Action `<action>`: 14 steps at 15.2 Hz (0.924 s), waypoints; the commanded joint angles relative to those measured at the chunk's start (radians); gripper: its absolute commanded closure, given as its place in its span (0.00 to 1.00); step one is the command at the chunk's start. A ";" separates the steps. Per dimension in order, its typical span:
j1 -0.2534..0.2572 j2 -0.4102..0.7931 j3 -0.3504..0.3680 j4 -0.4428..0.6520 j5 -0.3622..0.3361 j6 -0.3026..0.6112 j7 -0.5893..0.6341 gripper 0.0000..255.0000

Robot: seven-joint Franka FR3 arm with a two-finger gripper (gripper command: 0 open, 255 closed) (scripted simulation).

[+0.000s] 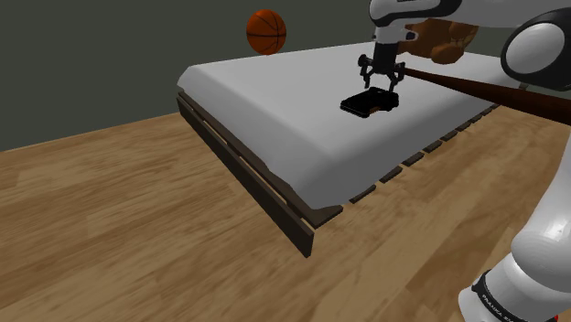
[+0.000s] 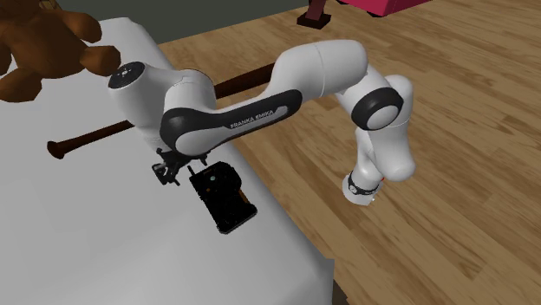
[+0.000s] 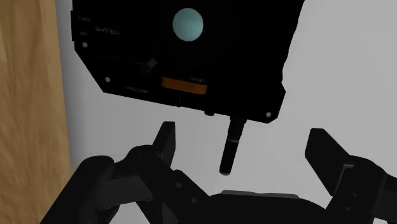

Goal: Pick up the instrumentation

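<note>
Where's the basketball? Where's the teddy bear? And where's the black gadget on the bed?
basketball (image 1: pixel 266 31): shoulder view, middle of the ball.
teddy bear (image 2: pixel 42 43): second exterior view, its brown body.
black gadget (image 2: pixel 226 198): second exterior view, middle of its top face.

Black instrument (image 3: pixel 184 57), flat and angular, lying on a pale grey surface (image 3: pixel 343 76) ahead of the hand (image 3: pixel 242 133). Its face carries a round, pale blue-green disc (image 3: pixel 188 24), an orange strip (image 3: pixel 184 84) nearer the hand, and several small light markings too faint to read. A short black cylindrical stub (image 3: pixel 230 147) projects from its near edge and reaches into the gap between the two black fingers (image 3: pixel 164 143). The fingers stand well apart and touch nothing. A wood-grained band (image 3: pixel 28 95) borders the grey surface beside the instrument.
</note>
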 commanded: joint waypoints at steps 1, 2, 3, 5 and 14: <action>0.001 -0.006 0.000 -0.032 -0.001 0.027 0.003 0.00; 0.001 -0.006 0.000 -0.032 -0.001 0.027 0.003 0.00; 0.001 -0.007 0.000 -0.033 -0.001 0.027 0.002 1.00; 0.001 -0.005 0.000 -0.031 -0.001 0.026 0.002 1.00; 0.001 -0.002 0.000 0.000 0.000 -0.002 0.001 1.00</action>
